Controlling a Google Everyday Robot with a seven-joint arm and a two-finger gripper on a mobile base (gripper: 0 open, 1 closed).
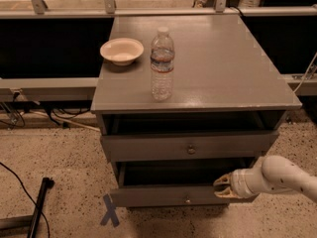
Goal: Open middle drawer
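The middle drawer (163,196) is the grey front with a small round knob (187,200). It stands pulled out from the grey cabinet (198,58), with its dark inside (178,175) showing behind the front. My gripper (221,187), on a white arm entering from the right, is at the right end of this front. Its tan fingers (224,180) are closed over the front's top edge. The top drawer (188,147), with its own knob, sits just above and is slightly out. The lowest drawer is hidden beneath the middle one.
On the cabinet top stand a clear water bottle (162,66) and a white bowl (122,50). A blue X mark (109,210) is on the floor at the lower left. A black pole (38,207) and cables lie at the left. A dark counter with a rail runs behind.
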